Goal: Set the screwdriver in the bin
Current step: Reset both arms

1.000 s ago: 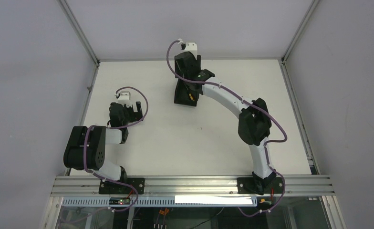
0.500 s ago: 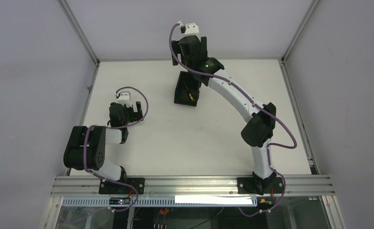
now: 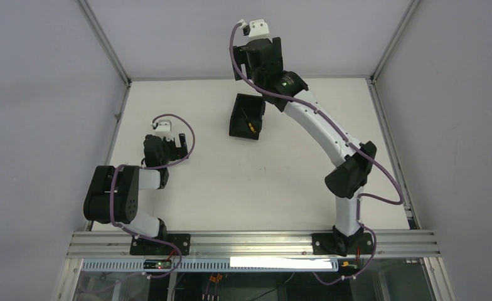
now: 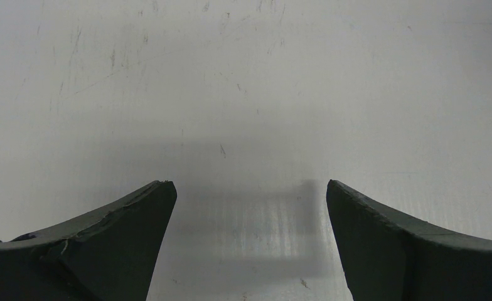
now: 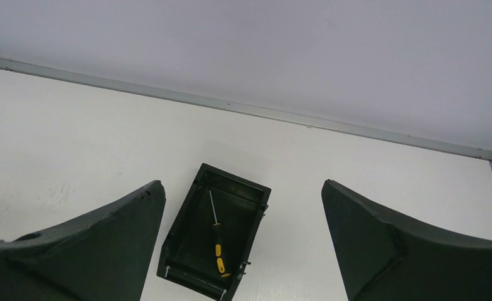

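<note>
your screwdriver (image 5: 217, 241) lies flat inside the bin (image 5: 181, 231) at the far side of the counter (image 3: 262, 188), your right gripper (image 5: 242, 185) hangs high above it with fingers spread wide, and your left gripper (image 4: 250, 185) sits wide too, low over the counter, well apart from the bin.

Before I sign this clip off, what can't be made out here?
- Top view: the screwdriver shaft is too small to trace against the dark bin.
- Top view: the right jaws are hidden behind their own wrist.
- Right wrist view: it is unclear from this angle whether the screwdriver lies flat or leans.
- Left wrist view: the bases of the left jaws are cut off by the bottom edge.
</note>
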